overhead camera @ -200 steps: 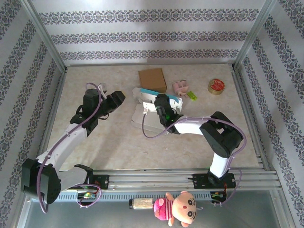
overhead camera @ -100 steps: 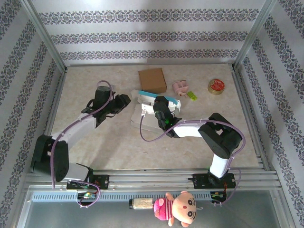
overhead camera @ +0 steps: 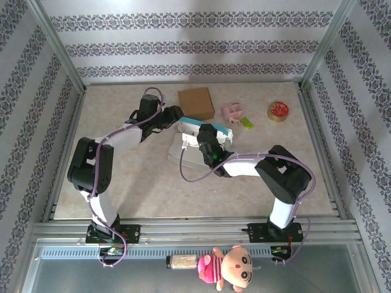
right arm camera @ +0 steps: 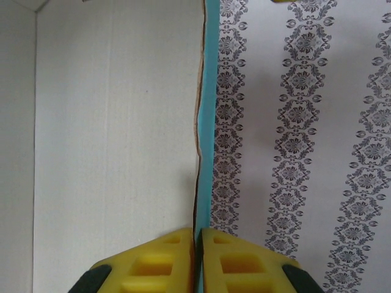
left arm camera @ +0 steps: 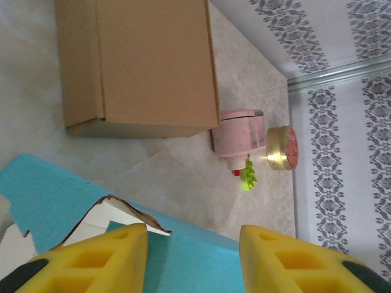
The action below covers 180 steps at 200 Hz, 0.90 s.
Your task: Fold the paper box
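My right hand (right arm camera: 197, 259) pinches a wall edge of the paper box (overhead camera: 179, 148) mid-table, while my left hand (left arm camera: 192, 244) hangs partly open close over it, holding nothing.

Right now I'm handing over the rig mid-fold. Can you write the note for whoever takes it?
Right gripper: shut on a raised wall of the paper box, pinching its blue-and-white edge.
Left gripper: open, holding nothing, hovering over the blue flap.
Box: mid-table, just in front of the brown carton.
Done: one wall lifted and gripped.
Left: fold in the remaining flaps; the box is not yet closed.
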### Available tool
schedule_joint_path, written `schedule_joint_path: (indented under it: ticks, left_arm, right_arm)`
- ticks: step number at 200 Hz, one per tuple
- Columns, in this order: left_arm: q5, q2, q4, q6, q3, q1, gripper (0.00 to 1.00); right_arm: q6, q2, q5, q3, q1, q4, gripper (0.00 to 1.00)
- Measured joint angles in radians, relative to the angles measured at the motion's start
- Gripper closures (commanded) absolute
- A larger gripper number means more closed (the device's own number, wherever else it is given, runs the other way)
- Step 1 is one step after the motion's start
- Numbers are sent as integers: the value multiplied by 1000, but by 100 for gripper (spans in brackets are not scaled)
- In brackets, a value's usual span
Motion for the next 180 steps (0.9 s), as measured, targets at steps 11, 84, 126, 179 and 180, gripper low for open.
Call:
schedule_joint_path:
  ticks: [11,84,126,179,180]
  left_arm:
    - [9,8,16,-7,2,0,66]
    - [13,33,39,-5,9,-2,60]
    - [-83,-63,-43,60,-26,-39,54]
    - [-391,-235,-61,213,-151,-228,63]
    - [-396,-235,-56,217,-154,-229,64]
  right_arm:
    - [5,0,0,-1,0,0,87]
    - [35,0,8,-1,-1,-12,87]
    - [53,0,-9,0,-21,-17,86]
    - [67,-5,-54,4,-60,-40,86]
    - [67,-5,-53,4,-60,-40,86]
